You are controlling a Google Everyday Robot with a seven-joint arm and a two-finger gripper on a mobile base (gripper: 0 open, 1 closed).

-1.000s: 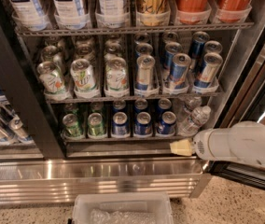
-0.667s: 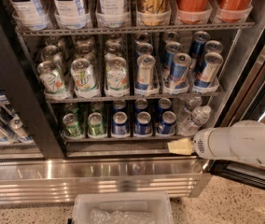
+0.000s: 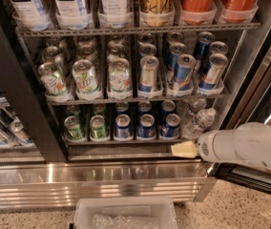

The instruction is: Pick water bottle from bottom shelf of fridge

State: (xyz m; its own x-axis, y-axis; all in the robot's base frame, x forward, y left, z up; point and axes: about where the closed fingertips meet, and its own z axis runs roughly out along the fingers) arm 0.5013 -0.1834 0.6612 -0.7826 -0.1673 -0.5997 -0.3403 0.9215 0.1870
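Observation:
The fridge [image 3: 18,94] stands open, its black frame around dark wire racks. On the bottom shelf [image 3: 121,140] green cans sit at the left, blue cans in the middle, and clear ribbed bottles at the right end. The front water bottle [image 3: 200,122] leans slightly, and another [image 3: 195,106] stands behind it. My gripper [image 3: 183,150], cream-tipped on a white arm [image 3: 250,147], reaches in from the right. It hovers at the shelf's front edge, just below and left of the front water bottle, apart from it.
The rack above holds 7UP cans [image 3: 85,75] and slim blue-silver cans [image 3: 183,70]; tall bottles and Coca-Cola cans fill the top rack. A ribbed steel base panel [image 3: 92,185] runs below. A clear plastic bin [image 3: 123,213] sits on the floor. The glass door [image 3: 264,80] stands open at right.

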